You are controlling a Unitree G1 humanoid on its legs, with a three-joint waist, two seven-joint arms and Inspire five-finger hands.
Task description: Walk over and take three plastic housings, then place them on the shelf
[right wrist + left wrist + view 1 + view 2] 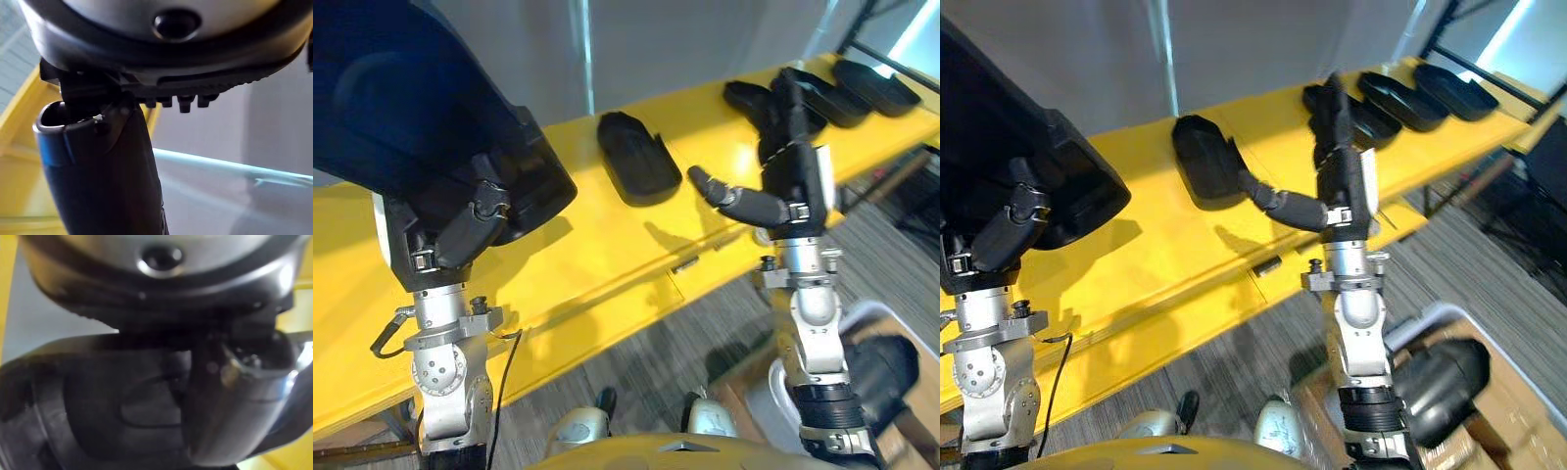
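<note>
1. The left hand (460, 230), at nine o'clock in the head views, is closed on a large black plastic housing. I call it the held housing (421, 127).
2. The thumb is folded over the held housing's near edge. The left wrist view shows the thumb pressed against the shell's hollow inner face, while the fingers are hidden behind it. This grip on the rim probably suits a broad, light shell that is too wide to wrap around.
3. The held housing hangs above the ten o'clock end of the yellow shelf (607, 245). I cannot tell whether its far edge touches the shelf.
4. The right hand (791, 186), at three o'clock, is empty. Its fingers stand straight up and its thumb juts towards nine o'clock.
5. The right hand is raised over the shelf's front edge and holds nothing. The right wrist view shows only bare shelf and grey wall past the thumb.
6. A lone housing (634, 159) lies flat on the shelf at twelve o'clock, hollow side up, just beside the right thumb tip but apart from it.
7. A row of housings (1405, 100) lies further along the shelf at one to two o'clock, behind the raised right fingers.
8. In my judgement, the step in hand is setting the held housing down on the free stretch of shelf at ten o'clock, clear of the lone housing.
9. A grey bin (1440, 318) on the floor at five o'clock holds a dark rounded part (1440, 382). I cannot tell whether that part is a housing.
</note>
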